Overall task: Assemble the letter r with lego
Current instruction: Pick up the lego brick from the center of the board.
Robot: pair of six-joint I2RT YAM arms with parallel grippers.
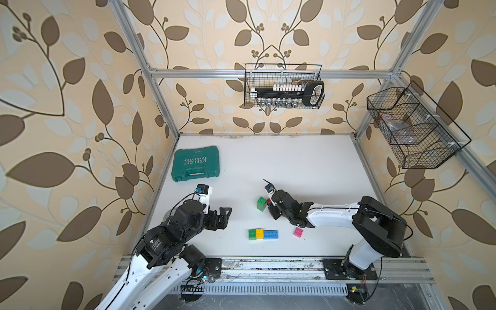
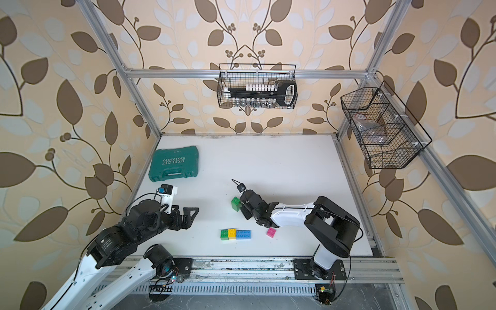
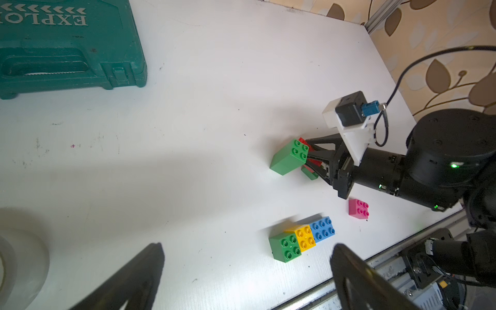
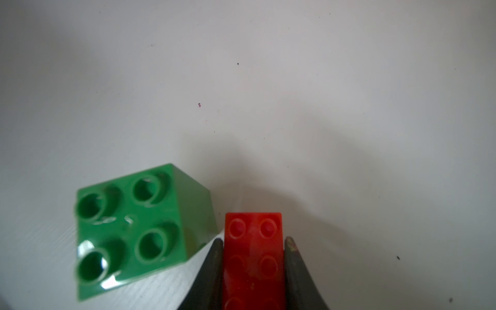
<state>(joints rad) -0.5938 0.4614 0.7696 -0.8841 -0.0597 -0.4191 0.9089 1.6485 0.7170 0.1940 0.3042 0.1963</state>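
Here, the right gripper [image 4: 253,243] is clamped on a glossy red studded oblong brick [image 4: 253,268], just beside a green square brick [image 4: 134,228]. Lower centre in both top views lies a flush green-yellow-blue row [image 1: 259,234], with a pink brick [image 1: 298,232] to its right. The left gripper [image 3: 247,249] stands open and empty.

The green brick [image 4: 128,230] and red brick [image 4: 253,255] are glossy plastic, the table [image 4: 268,80] matt.

1. red brick [image 4: 253,257]: the frame edge cuts off its gripped end in the right wrist view. In a top view the right gripper [image 1: 269,205] hides all but a sliver from me.
2. green brick [image 4: 139,228]: blurred in the right wrist view.
3. teal case [image 3: 67,45]: cropped in the left wrist view.
4. side basket [image 1: 386,103]: I cannot tell what its contents are.
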